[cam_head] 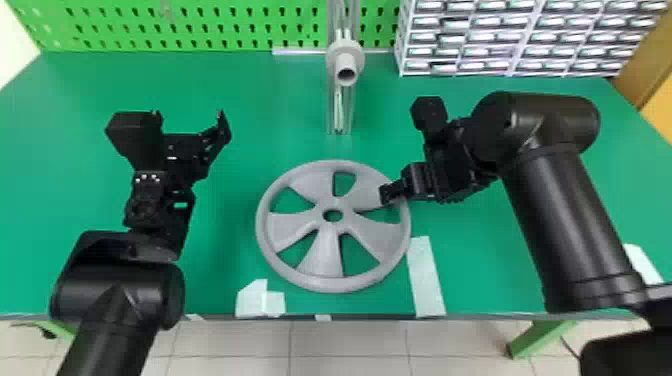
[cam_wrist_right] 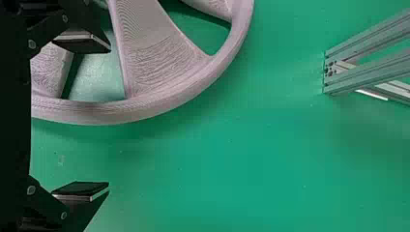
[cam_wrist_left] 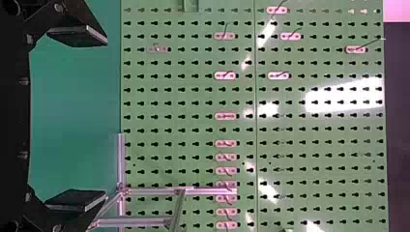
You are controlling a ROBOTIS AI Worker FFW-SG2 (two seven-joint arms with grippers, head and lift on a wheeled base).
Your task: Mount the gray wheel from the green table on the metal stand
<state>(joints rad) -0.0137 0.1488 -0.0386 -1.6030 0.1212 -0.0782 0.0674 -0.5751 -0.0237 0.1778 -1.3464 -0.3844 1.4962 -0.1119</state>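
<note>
On green table (cam_head: 65,165) ; gray wheel (cam_head: 327,255) ; left fingers (cam_head: 223,131) spread; right fingers (cam_head: 389,194) parted near rim (cam_head: 406,225)

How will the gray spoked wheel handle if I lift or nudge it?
The gray spoked wheel looks stiff, given its thick round rim. Its five wide openings and fine layered ridges suggest it's fairly light for its size. Lying flat, it would probably slide rather than roll.

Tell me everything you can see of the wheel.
The wheel is gray, finely ridged, perhaps printed plastic, with a round rim, five broad spokes and a central hole. It lies flat on the table, nearer the robot than the stand. The right gripper stands open astride its rim; whether they touch is unclear.
</note>
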